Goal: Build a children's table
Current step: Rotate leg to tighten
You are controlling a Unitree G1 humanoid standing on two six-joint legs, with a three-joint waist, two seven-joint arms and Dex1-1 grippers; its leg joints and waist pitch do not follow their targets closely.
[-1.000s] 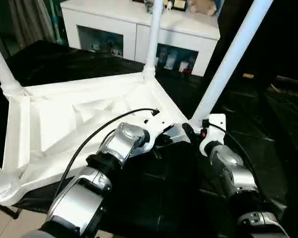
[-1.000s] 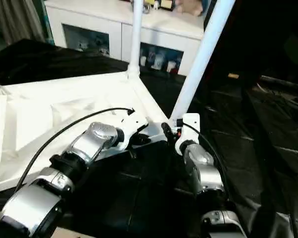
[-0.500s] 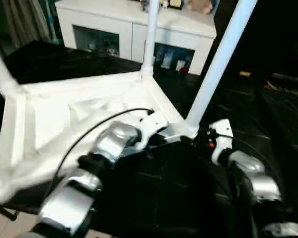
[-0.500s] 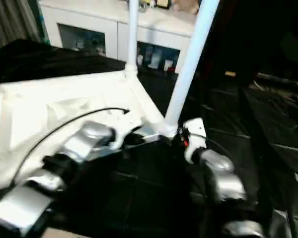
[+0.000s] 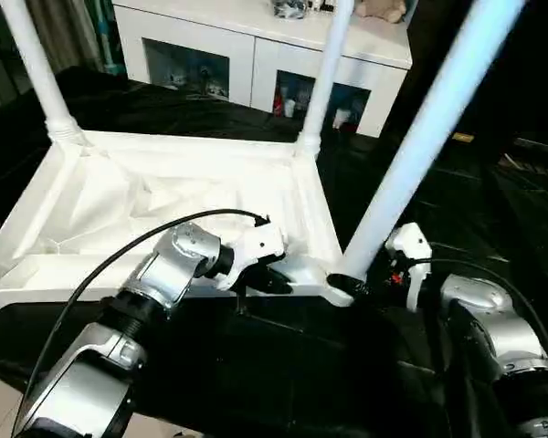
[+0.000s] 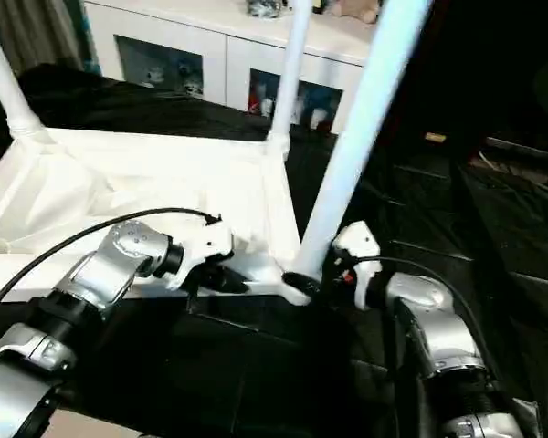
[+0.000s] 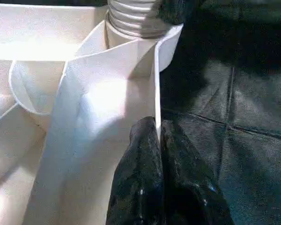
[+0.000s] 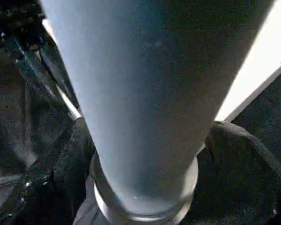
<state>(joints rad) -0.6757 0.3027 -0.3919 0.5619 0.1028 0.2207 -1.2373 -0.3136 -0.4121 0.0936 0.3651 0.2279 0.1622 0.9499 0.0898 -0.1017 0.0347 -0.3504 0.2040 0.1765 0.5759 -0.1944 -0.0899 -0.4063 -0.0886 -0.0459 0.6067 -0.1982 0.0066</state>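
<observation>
From the head views, the tabletop (image 5: 164,210) lay upside down on black sheeting (image 5: 493,201), legs up. The left gripper (image 5: 276,278) pinched its near rim beside the corner socket (image 5: 340,290); the right gripper (image 5: 384,272) sat at the base of the near leg (image 5: 420,146).

The left wrist view showed what those hid: both fingers (image 7: 145,178) clamped shut on the thin rim (image 7: 156,93).

The right wrist view showed black fingers (image 8: 61,164) spread wide, flanking the leg (image 8: 150,93) just above the socket.
</observation>
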